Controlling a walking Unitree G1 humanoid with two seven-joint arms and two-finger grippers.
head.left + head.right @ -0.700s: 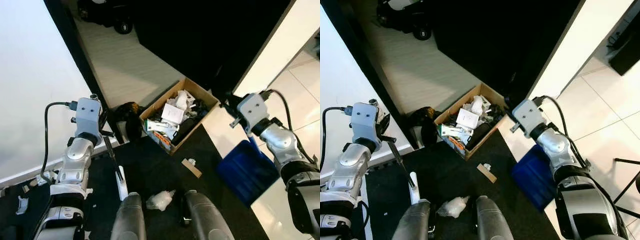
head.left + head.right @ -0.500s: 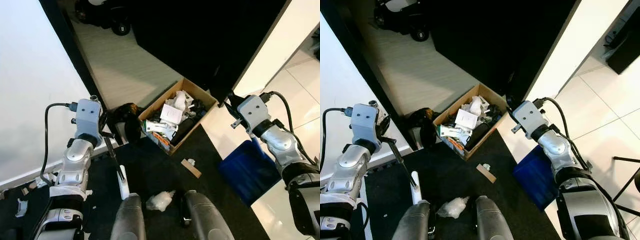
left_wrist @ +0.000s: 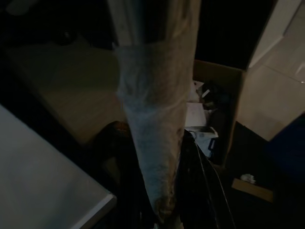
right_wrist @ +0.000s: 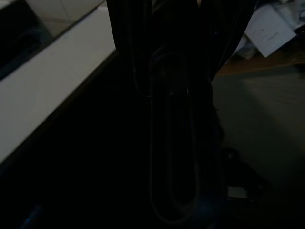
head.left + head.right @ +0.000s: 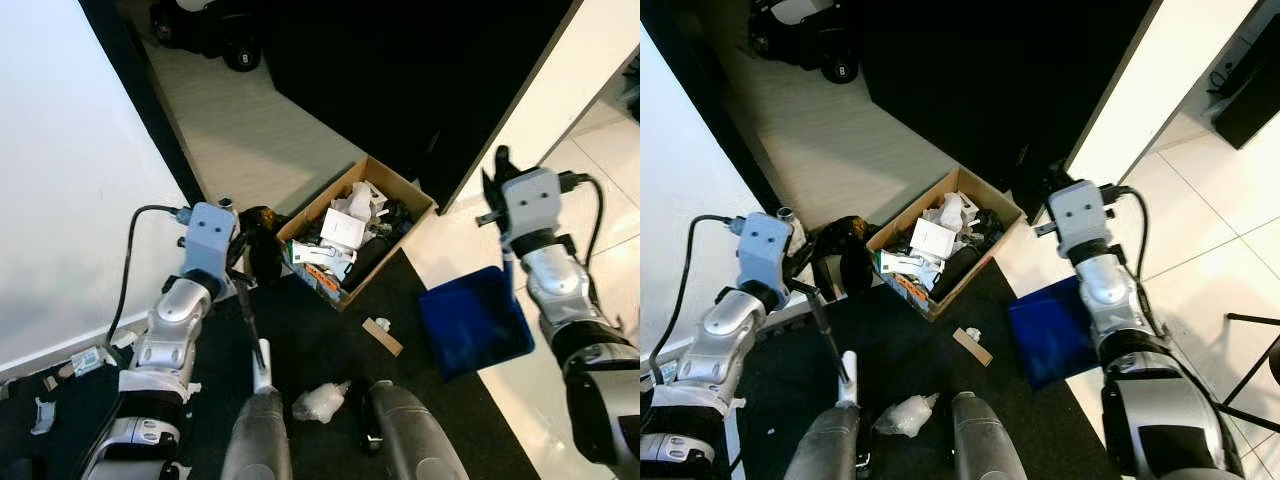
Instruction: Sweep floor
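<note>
Head views: left gripper point(image 5: 238, 278) closed round a thin black broom handle point(image 5: 250, 318) that slants down to a white end point(image 5: 262, 358) just above the robot's grey knees point(image 5: 262, 440). Right gripper point(image 5: 508, 262) holds the blue dustpan point(image 5: 472, 322) by its upright handle, fingers clamped on it; the pan hangs tilted over the edge where black mat point(image 5: 320, 340) meets white tile floor point(image 5: 600, 150).

Debris on the mat: crumpled white plastic point(image 5: 320, 400) between the knees, a small cardboard strip point(image 5: 382, 336) with a white crumb point(image 5: 383, 322) beside it. More white scraps point(image 5: 90, 358) lie along the white wall point(image 5: 70, 180) by the left arm.

Open cardboard box point(image 5: 358, 232) full of paper and packaging sits between both arms, at the mat's far edge; print on the packets too small to read. Black bag point(image 5: 258, 250) just left of the box, close to the left gripper. Dark wheeled object point(image 5: 205, 25) far back on the grey floor, cannot tell what it is.

Left wrist view, dim: a pale plastic-wrapped shaft point(image 3: 152, 124) runs down the middle between the dark fingers; behind it the box point(image 3: 217, 109), cardboard strip point(image 3: 252, 188) and a blue corner of dustpan point(image 3: 290, 148).

Right wrist view, very dark: the dustpan handle's looped shape point(image 4: 174, 143) between the fingers, white paper point(image 4: 271, 28) and box edge in one corner, pale tile point(image 4: 52, 81) opposite
</note>
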